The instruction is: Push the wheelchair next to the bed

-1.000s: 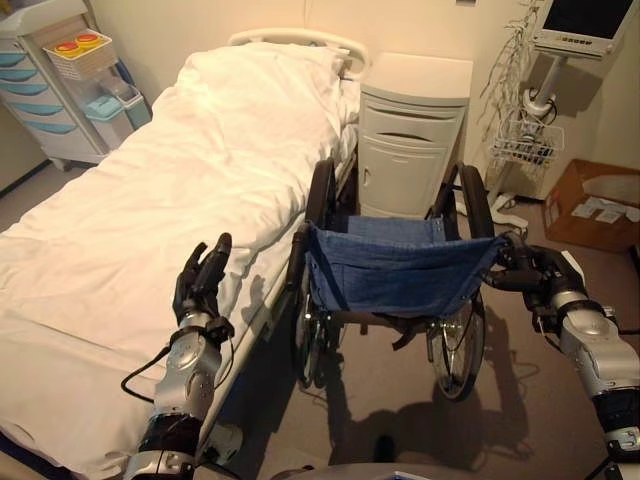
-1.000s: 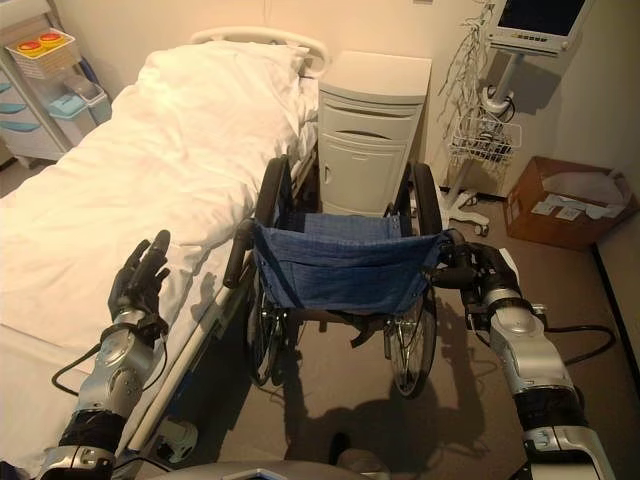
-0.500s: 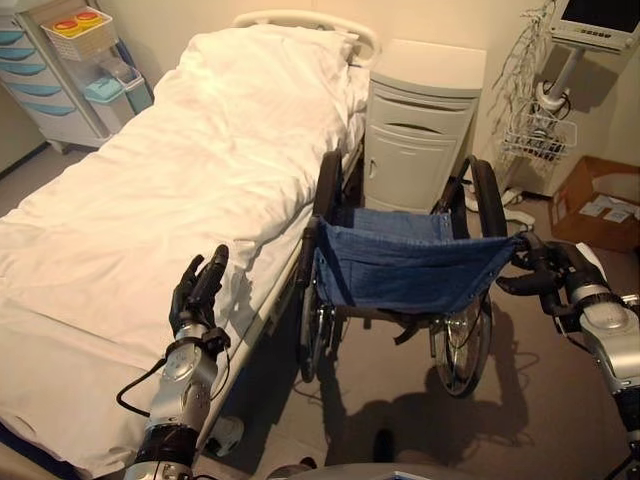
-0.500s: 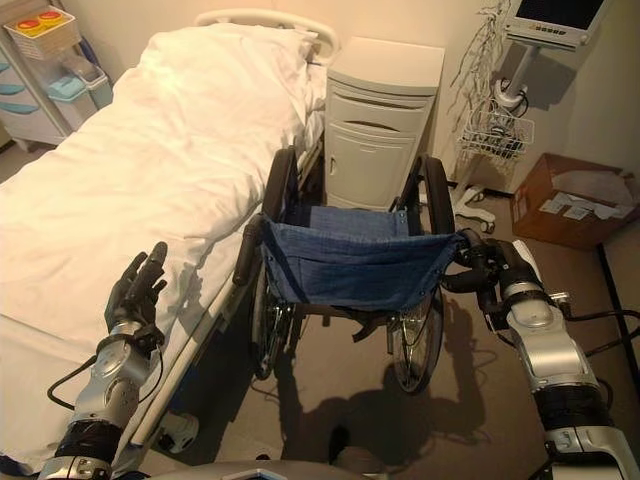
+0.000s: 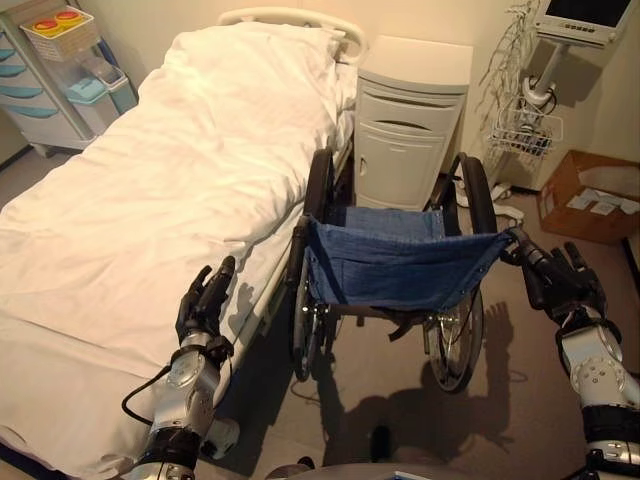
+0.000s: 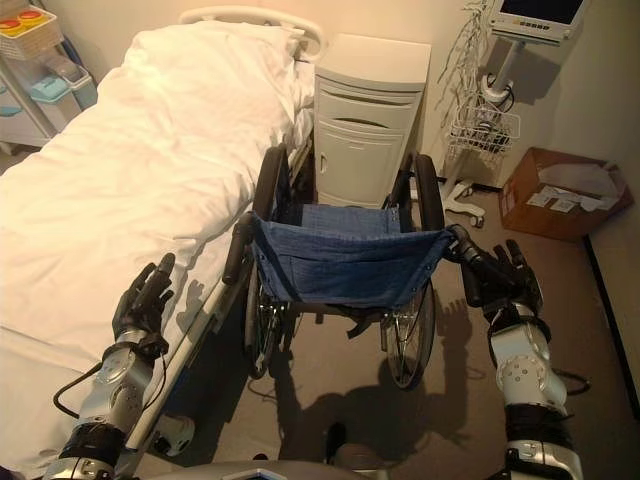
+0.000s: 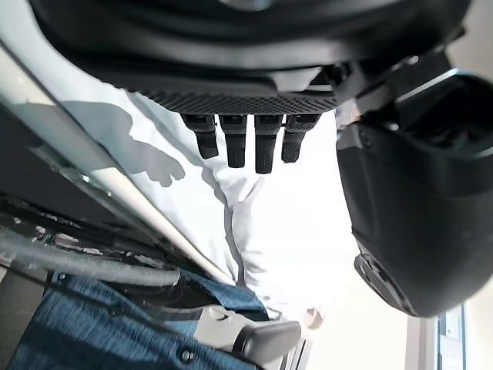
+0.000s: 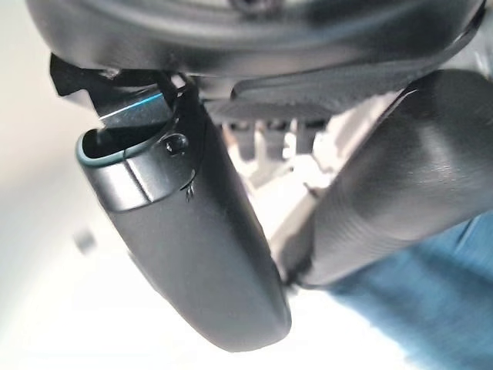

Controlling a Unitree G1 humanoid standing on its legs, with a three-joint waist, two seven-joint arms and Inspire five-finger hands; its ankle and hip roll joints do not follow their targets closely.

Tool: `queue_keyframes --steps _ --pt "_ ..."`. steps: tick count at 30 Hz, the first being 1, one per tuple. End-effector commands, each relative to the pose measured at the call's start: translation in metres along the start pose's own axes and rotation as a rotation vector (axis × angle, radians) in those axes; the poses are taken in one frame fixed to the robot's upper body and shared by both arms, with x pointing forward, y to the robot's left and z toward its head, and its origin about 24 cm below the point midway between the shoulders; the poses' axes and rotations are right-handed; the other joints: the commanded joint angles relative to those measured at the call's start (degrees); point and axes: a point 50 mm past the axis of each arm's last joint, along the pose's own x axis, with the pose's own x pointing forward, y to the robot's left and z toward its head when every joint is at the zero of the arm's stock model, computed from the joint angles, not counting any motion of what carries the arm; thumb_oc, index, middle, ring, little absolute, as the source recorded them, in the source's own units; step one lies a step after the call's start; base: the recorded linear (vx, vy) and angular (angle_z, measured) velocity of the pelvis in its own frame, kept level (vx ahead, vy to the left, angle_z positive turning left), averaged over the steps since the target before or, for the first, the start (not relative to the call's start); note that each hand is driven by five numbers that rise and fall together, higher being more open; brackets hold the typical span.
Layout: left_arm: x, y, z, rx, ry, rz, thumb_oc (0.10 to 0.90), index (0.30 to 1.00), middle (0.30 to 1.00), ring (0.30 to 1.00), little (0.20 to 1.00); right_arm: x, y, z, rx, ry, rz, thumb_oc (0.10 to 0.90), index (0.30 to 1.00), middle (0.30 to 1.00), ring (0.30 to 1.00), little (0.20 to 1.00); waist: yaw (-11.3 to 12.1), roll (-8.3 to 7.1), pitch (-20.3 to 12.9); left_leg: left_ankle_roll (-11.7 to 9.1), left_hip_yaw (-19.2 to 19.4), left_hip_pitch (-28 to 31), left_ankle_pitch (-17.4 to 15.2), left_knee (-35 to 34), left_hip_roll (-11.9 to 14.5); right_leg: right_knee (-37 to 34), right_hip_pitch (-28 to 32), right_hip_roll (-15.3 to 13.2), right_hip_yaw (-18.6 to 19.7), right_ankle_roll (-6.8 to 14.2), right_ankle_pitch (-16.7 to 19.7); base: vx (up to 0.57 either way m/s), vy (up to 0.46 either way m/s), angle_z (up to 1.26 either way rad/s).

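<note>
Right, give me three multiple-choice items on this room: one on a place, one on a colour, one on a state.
1. Where does the wheelchair stand?
A. Between the bed and the cardboard box, in front of the white cabinet
B. On the far side of the bed, by the drawer cart
C. Folded against the monitor stand

2. What colour is the wheelchair's fabric back?
A. Red
B. Blue
C. White

3. How is the right hand at the wheelchair's right push handle?
A. Curled tight round a wheel
B. Flat on the bed sheet
C. Fingers straight, beside the handle's end

Key: 1 A, the chair sits alongside the bed, with the cabinet behind it and the box off to the right. 2 B, the back sling is blue denim. 3 C, the fingers are extended, not wrapped round the handle.
</note>
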Motion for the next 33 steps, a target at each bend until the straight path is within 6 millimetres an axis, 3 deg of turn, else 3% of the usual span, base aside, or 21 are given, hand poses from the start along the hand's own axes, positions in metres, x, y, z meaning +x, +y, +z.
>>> queue_keyframes --steps 1,8,13,14,16,21,26,29,30,31,33 --pt "0.006 -0.01 0.037 0.012 -0.212 -0.074 0.8 0.9 0.9 0.9 0.9 0.001 0.025 -0.007 0.282 -0.046 0.082 0.8 0.9 0.9 0.9 0.9 1.97 -1.29 -4.97 1.66 2.64 -2.97 -1.89 2.63 -5.24 1.38 3.24 -1.29 -0.2 4.15 -3.45 0.0 0.0 0.0" --pt "0.004 -0.012 0.033 0.021 -0.2 -0.077 0.8 0.9 0.9 0.9 0.9 -0.002 0.019 -0.007 0.387 -0.119 0.024 0.8 0.9 0.9 0.9 0.9 1.99 -1.01 -5.22 1.79 2.51 -3.07 -1.88 2.57 -5.38 1.36 3.14 -1.23 0.02 4.03 -3.5 0.0 0.0 0.0" --pt "0.003 -0.003 0.026 0.033 -0.176 -0.054 0.8 0.9 0.9 0.9 0.9 -0.008 0.012 0.0 0.71 -0.231 0.082 0.8 0.9 0.9 0.9 0.9 1.53 -0.63 -5.59 1.82 2.47 -3.18 -1.8 2.43 -5.49 1.36 2.91 -1.24 0.47 4.1 -3.43 0.0 0.006 0.0" --pt "0.003 0.0 0.022 0.035 -0.156 -0.04 0.8 0.9 0.9 0.9 0.9 -0.011 0.011 0.001 0.877 -0.275 0.138 0.8 0.9 0.9 0.9 0.9 1.29 -0.43 -5.64 1.85 2.39 -3.15 -1.81 2.38 -5.56 1.38 2.87 -1.21 0.69 4.14 -3.45 0.0 0.0 0.0" --pt "0.002 0.005 0.017 0.037 -0.135 -0.024 0.8 0.9 0.9 0.9 0.9 -0.015 0.008 0.001 0.989 -0.333 0.178 0.8 0.9 0.9 0.9 0.9 1.06 -0.28 -5.7 1.96 2.36 -3.24 -1.85 2.46 -5.64 1.54 2.66 -1.2 1.01 4.11 -3.47 0.0 0.016 0.0" --pt "0.0 0.013 0.007 0.04 -0.093 0.008 0.8 0.9 0.9 0.9 0.9 -0.022 -0.011 -0.001 1.017 -0.453 0.085 0.8 0.9 0.9 0.9 0.9 0.6 -0.05 -5.9 2.04 2.55 -3.33 -1.96 2.59 -5.78 1.7 2.36 -1.22 1.35 4.18 -3.46 0.0 0.004 0.01" --pt "-0.004 0.021 -0.009 0.049 -0.036 0.039 0.8 0.9 0.9 0.9 0.9 -0.03 -0.057 -0.02 0.924 -0.462 -0.186 0.8 0.9 0.9 0.9 0.9 0.1 0.28 -5.74 2.09 2.74 -3.46 -1.96 2.68 -5.94 1.73 2.07 -1.28 1.79 4.2 -3.33 -0.01 0.008 0.0" --pt "-0.008 0.025 -0.022 0.062 0.005 0.049 0.8 0.9 0.9 0.9 0.9 -0.034 -0.078 -0.038 0.715 -0.358 -0.321 0.8 0.9 0.9 0.9 0.9 -0.02 0.51 -5.47 2.11 2.62 -3.48 -1.91 2.77 -6.07 1.75 2.01 -1.29 2.09 4.19 -3.14 -0.03 0.017 -0.06" --pt "-0.011 0.028 -0.033 0.06 0.043 0.058 0.8 0.9 0.9 0.9 0.9 -0.038 -0.093 -0.052 0.536 -0.259 -0.41 0.8 0.9 0.9 0.9 0.9 -0.03 0.59 -5.35 2.1 2.48 -3.51 -1.9 2.75 -6.15 1.71 1.97 -1.35 2.22 4.22 -3.02 -0.02 0.014 -0.07" --pt "-0.011 0.028 -0.034 0.061 0.045 0.058 0.8 0.9 0.9 0.9 0.9 -0.038 -0.094 -0.053 0.517 -0.248 -0.418 0.8 0.9 0.9 0.9 0.9 -0.03 0.62 -5.35 2.1 2.47 -3.5 -1.91 2.74 -6.16 1.68 1.99 -1.35 2.23 4.22 -3.02 -0.02 0.016 -0.12" --pt "-0.016 0.031 -0.051 0.046 0.112 0.059 0.8 0.9 0.9 0.9 0.9 -0.051 -0.123 -0.081 0.21 -0.036 -0.552 0.8 0.9 0.9 0.9 0.9 0.12 0.69 -5.06 2.14 2.13 -3.54 -1.73 2.5 -6.27 1.57 1.96 -1.42 2.2 4.3 -2.86 -0.03 0.009 -0.1"
